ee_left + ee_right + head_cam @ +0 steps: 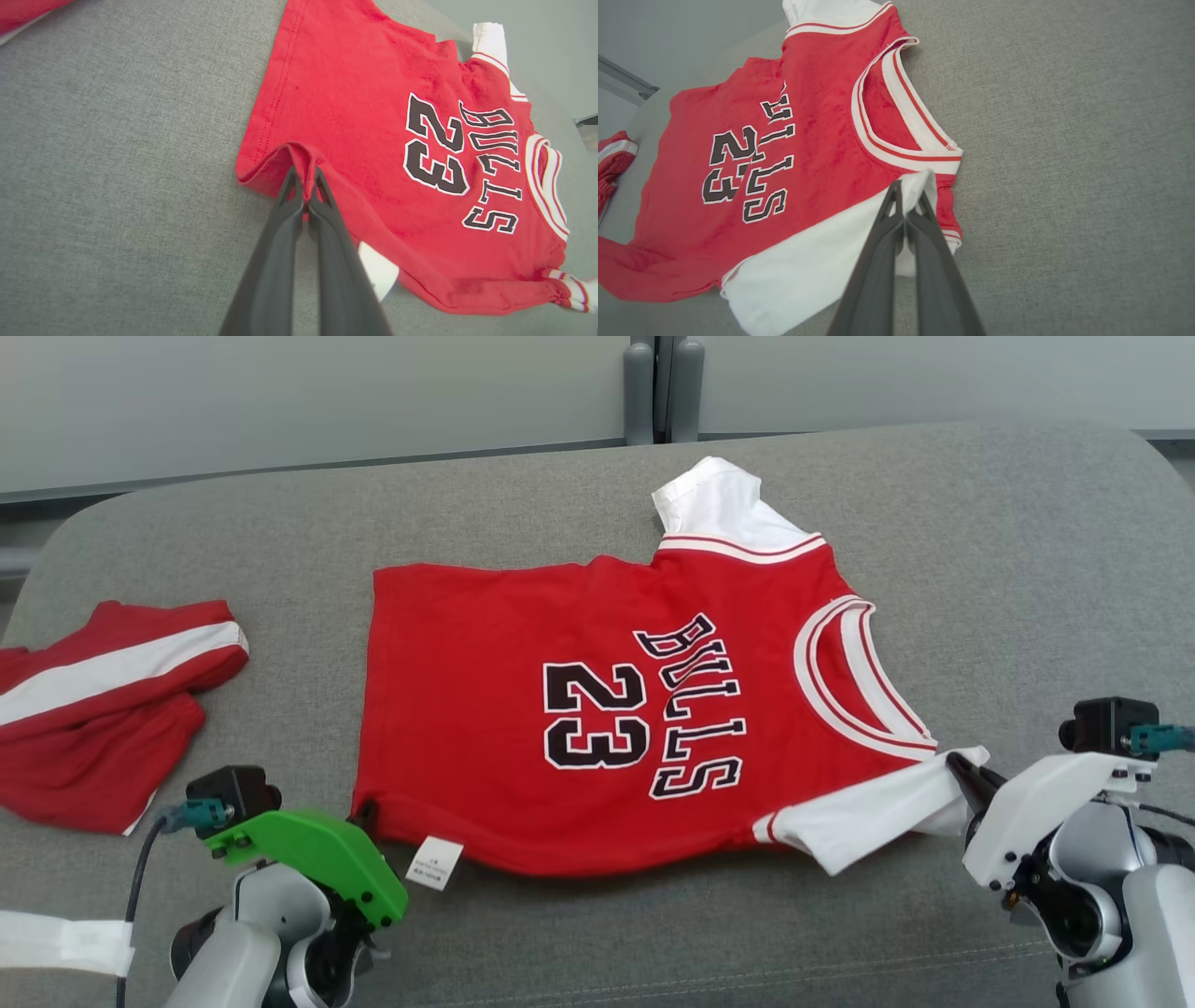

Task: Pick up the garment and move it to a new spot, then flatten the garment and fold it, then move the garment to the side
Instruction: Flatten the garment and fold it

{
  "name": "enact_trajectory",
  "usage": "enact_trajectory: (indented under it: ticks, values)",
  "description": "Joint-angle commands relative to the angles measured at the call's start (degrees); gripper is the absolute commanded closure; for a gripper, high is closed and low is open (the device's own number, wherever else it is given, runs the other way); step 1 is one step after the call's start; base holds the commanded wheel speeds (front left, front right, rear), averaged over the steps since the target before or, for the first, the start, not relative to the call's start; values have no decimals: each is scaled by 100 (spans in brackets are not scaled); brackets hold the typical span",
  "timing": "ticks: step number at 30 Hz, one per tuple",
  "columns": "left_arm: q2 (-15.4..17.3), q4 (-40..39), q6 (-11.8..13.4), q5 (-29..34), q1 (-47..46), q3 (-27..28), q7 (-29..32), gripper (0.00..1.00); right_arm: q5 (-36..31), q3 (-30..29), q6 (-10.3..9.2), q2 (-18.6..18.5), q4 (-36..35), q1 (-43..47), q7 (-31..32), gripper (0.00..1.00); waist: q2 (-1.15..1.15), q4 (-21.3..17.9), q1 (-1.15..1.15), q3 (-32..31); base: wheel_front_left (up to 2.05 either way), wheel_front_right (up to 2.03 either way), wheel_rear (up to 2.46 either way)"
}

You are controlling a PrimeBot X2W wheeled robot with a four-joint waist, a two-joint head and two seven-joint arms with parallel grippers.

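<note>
Since the red Bulls 23 jersey (597, 709) lies spread face-up near the middle of the grey fabric-covered worktop (934, 943), the flattening is judged to be all but done and the fold to be not yet begun. The left gripper's (306, 179) jaws are closed on a pinched-up ridge of the hem (275, 156) at the near left corner, and the right gripper's (908, 196) jaws are closed on the white near sleeve (868, 812) just beside the collar (901, 161). What is called for next, it is judged, is an even release of both pinches, so that the cloth is not skewed. A white care label (435, 861) is seen sticking out at the hem beside the left gripper; its print is too small to be read. The far sleeve (714, 504) is bunched, so its full shape cannot be made out. A second red garment (103, 709) with a white stripe is cut off by the head view's left edge, and its kind cannot be told.
</note>
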Motion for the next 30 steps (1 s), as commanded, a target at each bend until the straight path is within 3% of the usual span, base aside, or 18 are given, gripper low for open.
enact_trajectory:
  ticks: [1, 6, 23, 24, 25, 26, 27, 28, 30]
  values:
    - [-26, 57, 49, -40, -143, 21, 23, 100, -46, -6, 0, -53, 77, -114, 47, 100, 0, -16, 0, 26, 0, 0, 0]
    - [-200, 563, 173, -104, -578, 122, 26, 100, -203, -47, 0, -57, 715, -753, 197, 100, 0, -84, 0, 167, 0, 0, 0]
    - [-436, 1627, -15, -36, -1479, 88, -180, 100, -369, 172, -1, -181, 2247, -2002, 109, 100, 0, -110, 0, 547, 0, 0, 0]
    - [-442, 1664, -15, -56, -1519, 102, -181, 100, -355, 194, 0, -185, 2298, -2038, 115, 91, 0, -110, 0, 557, 0, 0, 0]
    - [-456, 1700, -16, -87, -1549, 120, -170, 92, -340, 190, -1, -192, 2358, -2084, 93, 75, 0, -109, 0, 566, 0, 0, 0]
    - [-510, 1751, -11, -161, -1609, 192, -161, 55, -317, 207, -1, -197, 2472, -2155, 75, 24, 0, -107, 0, 583, 0, 0, 0]
    - [-519, 1783, -10, -177, -1652, 216, -165, 31, -309, 200, 0, -187, 2536, -2201, 61, 0, 0, -108, 0, 590, 0, 0, 0]
    - [-537, 1814, -23, -190, -1701, 234, -179, 0, -304, 199, 0, -192, 2596, -2257, 40, 0, 0, -107, 0, 599, 0, 0, 0]
    - [-553, 1852, -38, -204, -1741, 246, -197, 0, -291, 200, 0, -202, 2648, -2312, -1, 0, 0, -109, 0, 609, 0, 0, 0]
